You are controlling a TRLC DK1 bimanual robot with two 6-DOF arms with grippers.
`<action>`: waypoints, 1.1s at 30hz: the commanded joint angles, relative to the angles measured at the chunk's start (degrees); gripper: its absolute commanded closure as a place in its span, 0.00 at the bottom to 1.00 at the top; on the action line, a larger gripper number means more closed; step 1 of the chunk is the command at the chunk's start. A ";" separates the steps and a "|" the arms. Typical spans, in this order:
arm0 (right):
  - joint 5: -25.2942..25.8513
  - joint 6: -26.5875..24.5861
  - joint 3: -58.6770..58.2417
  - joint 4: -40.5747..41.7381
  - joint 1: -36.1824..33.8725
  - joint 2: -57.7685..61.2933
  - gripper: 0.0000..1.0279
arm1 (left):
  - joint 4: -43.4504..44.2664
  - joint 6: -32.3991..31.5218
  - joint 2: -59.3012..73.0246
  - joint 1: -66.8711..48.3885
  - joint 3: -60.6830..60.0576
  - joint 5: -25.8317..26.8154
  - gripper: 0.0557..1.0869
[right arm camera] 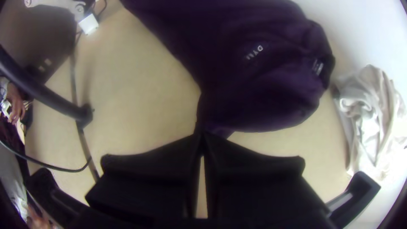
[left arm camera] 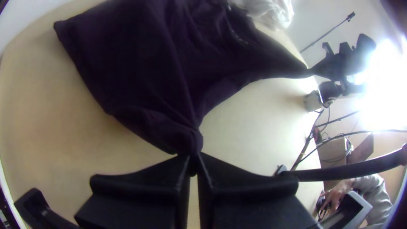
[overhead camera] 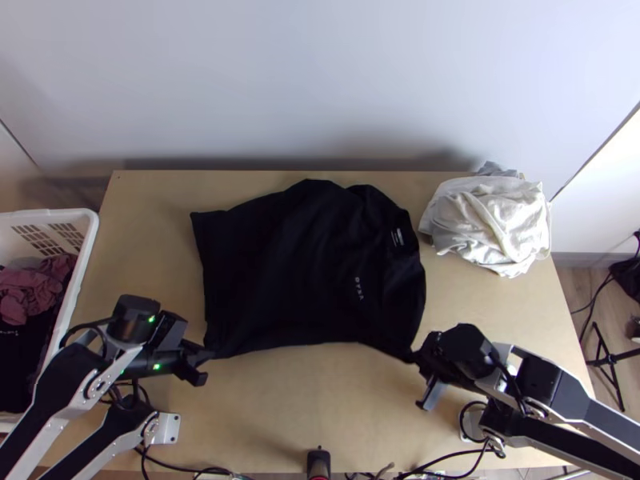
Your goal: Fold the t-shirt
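you've got left gripper (left arm camera: pixel 193 157) and right gripper (right arm camera: pixel 202 135) pinching the shirt (overhead camera: pixel 276 276) — it's spread out, folding looks all ahead

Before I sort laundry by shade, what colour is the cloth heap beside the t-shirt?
Whitish cream, clearest in the top view.

T-shirt (overhead camera: pixel 304 272) on table (overhead camera: pixel 320 400), between basket (overhead camera: pixel 48 214) left and cloth pile (overhead camera: pixel 492 224) right.

T-shirt (overhead camera: pixel 280 272): black, bears small white lettering (overhead camera: pixel 359 289). Cloth heap (overhead camera: pixel 488 224): cream-white. Table (overhead camera: pixel 320 416): pale tan. Basket (overhead camera: pixel 86 248): white, with latticed side. Clothes (overhead camera: pixel 28 296) inside: dusty pink and black. Wall (overhead camera: pixel 320 80): pale grey.
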 commanded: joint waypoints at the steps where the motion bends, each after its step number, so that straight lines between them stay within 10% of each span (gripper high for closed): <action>1: -9.67 2.30 1.19 -2.70 1.01 -0.65 0.97 | -3.41 -2.50 -3.51 -0.29 1.09 6.11 0.96; 8: -24.88 8.28 1.98 -3.32 1.37 -4.17 0.97 | -6.92 2.69 -12.48 -6.01 3.38 11.04 0.96; 16: -24.09 5.91 0.66 0.64 0.31 -7.07 0.97 | -2.70 0.23 -10.19 -5.48 8.74 12.09 0.96; 22: -23.12 -4.73 -0.92 9.25 -14.98 1.28 0.97 | 3.54 3.48 -10.81 4.63 -1.37 10.60 0.96; 33: -23.21 -8.95 1.28 26.92 -31.68 15.43 0.97 | 12.94 13.59 -3.51 29.24 -0.23 10.07 0.96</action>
